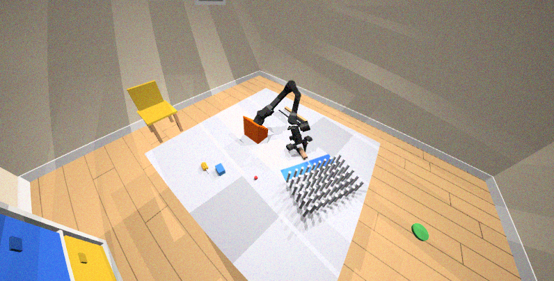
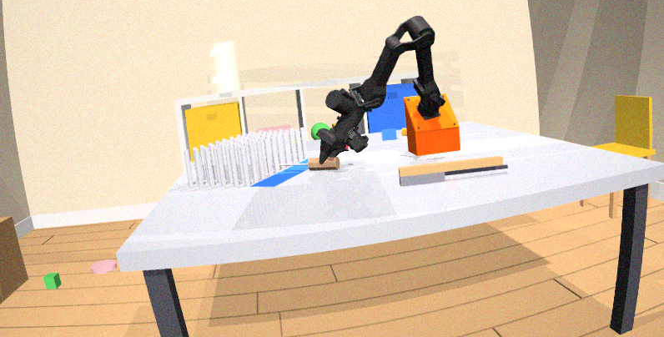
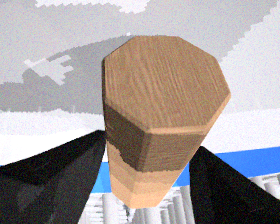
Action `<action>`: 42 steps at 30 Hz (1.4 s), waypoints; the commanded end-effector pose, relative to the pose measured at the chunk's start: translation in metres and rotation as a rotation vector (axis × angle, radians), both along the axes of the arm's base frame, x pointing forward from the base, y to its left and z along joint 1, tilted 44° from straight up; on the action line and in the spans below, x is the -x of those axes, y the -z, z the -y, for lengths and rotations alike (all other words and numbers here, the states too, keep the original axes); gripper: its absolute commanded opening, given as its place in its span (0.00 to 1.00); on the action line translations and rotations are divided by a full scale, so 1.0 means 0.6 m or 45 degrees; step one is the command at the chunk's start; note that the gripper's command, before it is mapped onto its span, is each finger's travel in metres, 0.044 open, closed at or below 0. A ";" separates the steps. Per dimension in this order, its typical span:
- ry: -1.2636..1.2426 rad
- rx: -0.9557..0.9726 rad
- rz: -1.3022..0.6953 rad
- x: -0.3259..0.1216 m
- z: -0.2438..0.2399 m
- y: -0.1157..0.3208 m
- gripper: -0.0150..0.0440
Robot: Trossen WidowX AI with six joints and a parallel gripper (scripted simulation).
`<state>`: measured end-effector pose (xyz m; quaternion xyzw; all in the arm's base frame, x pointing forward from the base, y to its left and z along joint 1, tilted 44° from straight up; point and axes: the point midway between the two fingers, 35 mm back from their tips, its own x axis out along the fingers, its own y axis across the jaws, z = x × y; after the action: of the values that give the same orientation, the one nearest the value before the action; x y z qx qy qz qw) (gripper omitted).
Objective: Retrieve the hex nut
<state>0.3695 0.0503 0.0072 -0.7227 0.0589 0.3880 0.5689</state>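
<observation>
At the left, metal spacer field (image 1: 321, 186) (image 2: 246, 160) (image 3: 111, 207), standing. Nut: can't make it out from here. Blue taped strip (image 1: 286, 173) (image 2: 274, 179) (image 3: 271, 155) along field's front. Right of field, gripper (image 1: 303, 150) (image 2: 324, 162) (image 3: 148, 147) clamped on wooden tool handle (image 1: 303, 153) (image 2: 324, 163) (image 3: 166, 82), thin shaft (image 2: 294, 165) pointing fieldward. Orange arm base (image 1: 254, 129) (image 2: 436, 142) and light wooden bar (image 1: 288, 109) (image 2: 465, 163) well apart from field.

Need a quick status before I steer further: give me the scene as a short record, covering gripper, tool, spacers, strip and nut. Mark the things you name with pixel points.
gripper: shut on the wooden handle, gripper (image 1: 300, 148) (image 2: 328, 159) (image 3: 148, 147)
wooden handle (image 1: 303, 153) (image 2: 324, 163) (image 3: 163, 82): level, thin shaft pointing toward spacers
spacers (image 1: 323, 182) (image 2: 241, 160): standing
blue strip (image 1: 287, 172) (image 2: 274, 180) (image 3: 263, 156): in front of spacers
nut: cannot be made out
</observation>
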 end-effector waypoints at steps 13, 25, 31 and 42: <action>0.007 0.000 -0.003 0.016 -0.008 -0.005 0.25; 0.007 0.000 -0.004 0.027 -0.015 -0.009 0.25; 0.007 0.000 -0.004 0.031 -0.018 -0.011 0.25; 0.007 0.000 -0.005 0.040 -0.024 -0.014 0.25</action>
<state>0.3482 0.0644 0.0156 -0.7225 0.0587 0.3886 0.5688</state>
